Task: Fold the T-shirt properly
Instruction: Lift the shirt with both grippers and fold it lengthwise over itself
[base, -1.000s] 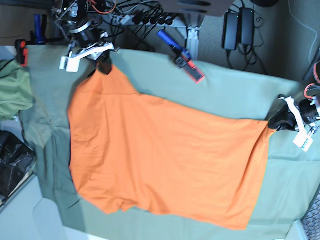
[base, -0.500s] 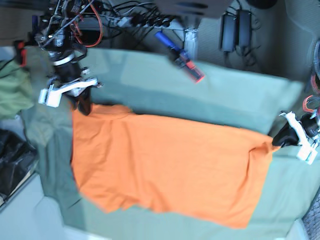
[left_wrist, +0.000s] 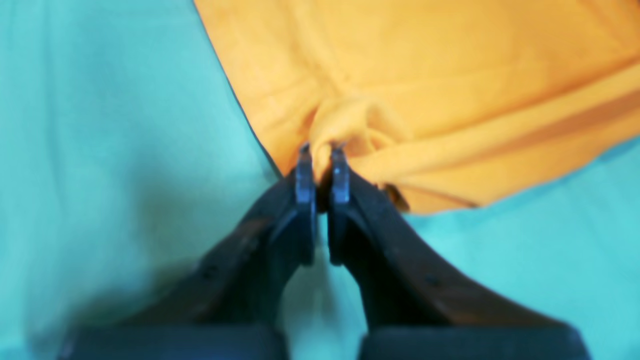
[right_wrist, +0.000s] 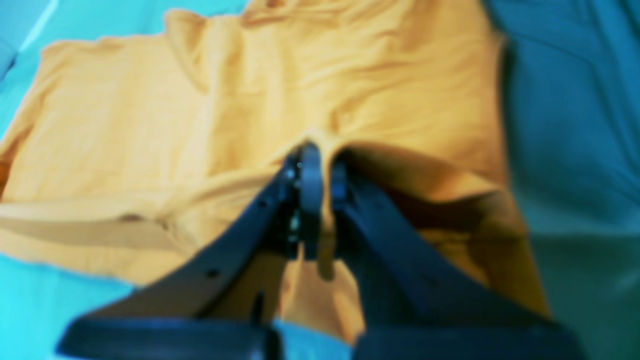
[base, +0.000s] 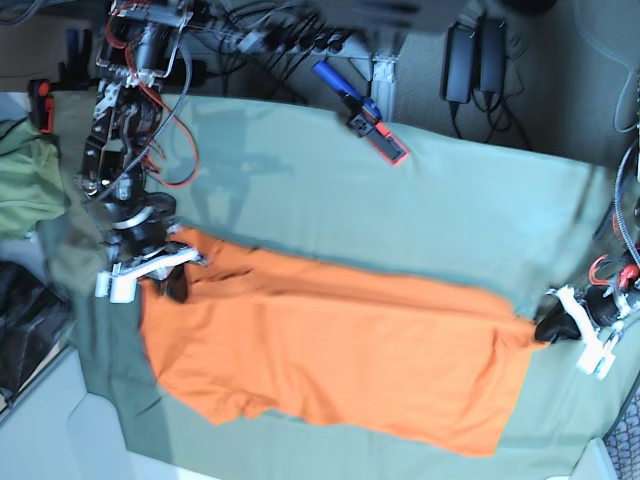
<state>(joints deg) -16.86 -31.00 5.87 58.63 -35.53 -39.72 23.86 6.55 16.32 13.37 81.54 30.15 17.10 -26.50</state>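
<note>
The T-shirt (base: 330, 360) lies across my grey-green table cloth (base: 420, 200), plain bright orange, soft and creased, its top edge doubled over in a long band. My left gripper (left_wrist: 320, 150) pinches a bunched corner of it between nearly closed tips; my right gripper (right_wrist: 317, 160) is clamped on a raised fold at the opposite end.
</note>
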